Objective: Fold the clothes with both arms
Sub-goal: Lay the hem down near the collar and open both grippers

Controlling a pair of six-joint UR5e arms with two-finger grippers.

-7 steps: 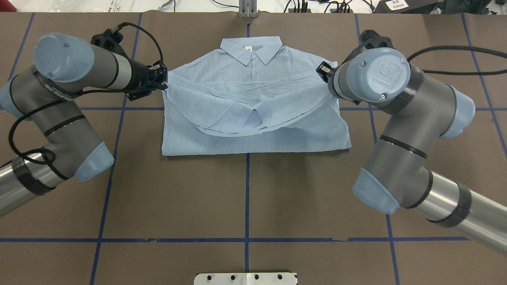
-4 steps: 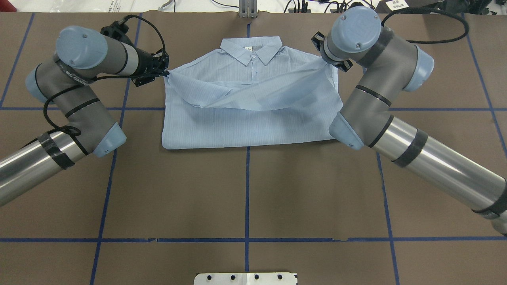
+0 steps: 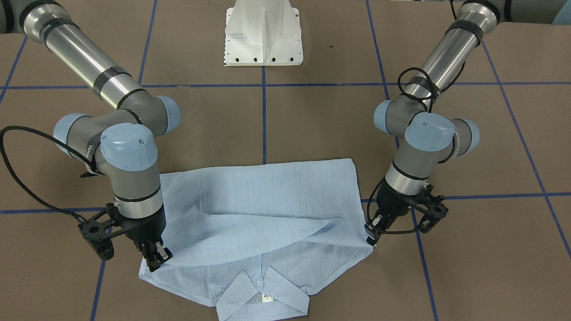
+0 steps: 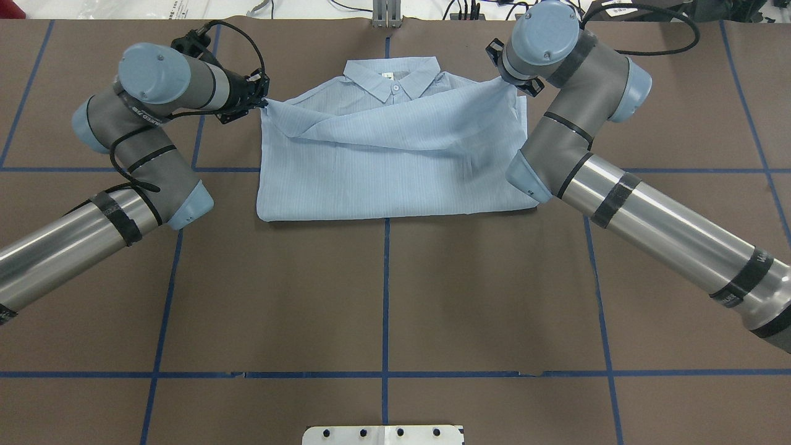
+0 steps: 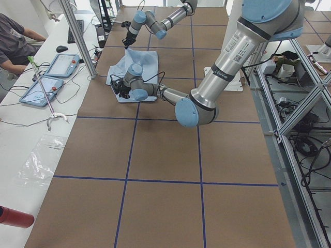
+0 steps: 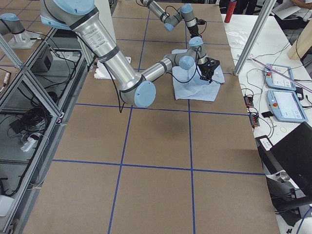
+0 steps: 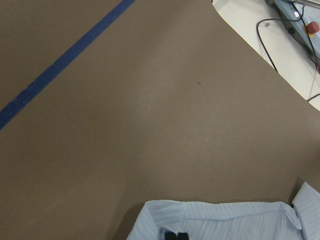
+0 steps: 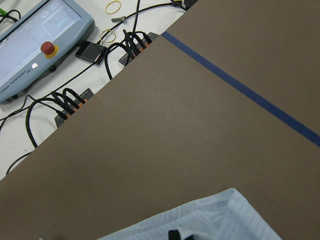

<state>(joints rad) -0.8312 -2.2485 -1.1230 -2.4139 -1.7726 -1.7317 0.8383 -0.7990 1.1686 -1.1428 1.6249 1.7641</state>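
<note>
The pale-blue shirt [image 4: 395, 167] lies at the table's far middle with its collar [image 4: 392, 77] away from the robot. Its lower part is folded up over the front toward the shoulders. My left gripper [image 4: 262, 102] is shut on the folded edge's left corner beside the shoulder; it also shows in the front view [image 3: 371, 234]. My right gripper [image 3: 156, 261] is shut on the right corner; in the overhead view its wrist hides it. Each wrist view shows dark fingertips [image 7: 175, 234] [image 8: 174, 234] against shirt cloth [image 7: 225, 220] [image 8: 200, 222].
The brown table cover carries blue tape lines [image 4: 385, 296]. The white pedestal base [image 3: 263, 35] stands at the robot's side. Beyond the far edge are teach pendants [image 8: 40, 30], cables and a seated operator [image 5: 15, 36].
Both grippers have moved away from the robot toward the collar, drawing the shirt's lower fold up over the crossed sleeves, which are now covered.
</note>
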